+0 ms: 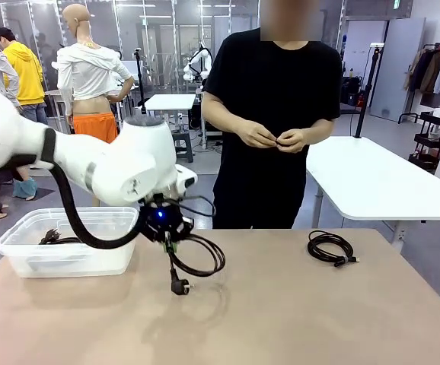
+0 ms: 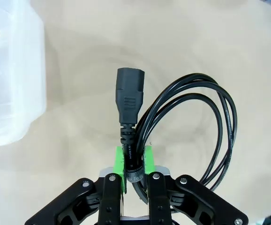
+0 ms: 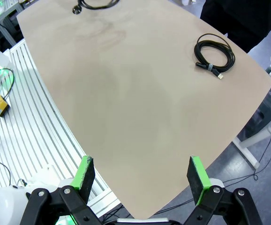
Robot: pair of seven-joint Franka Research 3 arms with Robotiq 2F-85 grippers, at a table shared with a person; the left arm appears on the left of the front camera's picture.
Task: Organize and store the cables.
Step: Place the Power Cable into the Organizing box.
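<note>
My left gripper [image 1: 172,247] [image 2: 134,161] is shut on a coiled black cable [image 1: 199,257] [image 2: 191,122], pinching it near its banded end, well above the tan table [image 1: 281,319]. The cable's plug [image 2: 130,96] points away from the fingers, and another plug end [image 1: 180,287] dangles toward the tabletop. A second coiled cable [image 1: 331,248] [image 3: 214,55] lies on the table at the far right. Another black cable [image 1: 52,238] rests inside the clear plastic bin [image 1: 22,251]. My right gripper [image 3: 142,176] stands open high above the near table edge, with nothing between its fingers.
The clear bin [image 2: 9,84] sits at the table's far left, just left of the held cable. A person [image 1: 277,114] stands at the far side, hands together at the waist. A white table [image 1: 380,182] is behind on the right.
</note>
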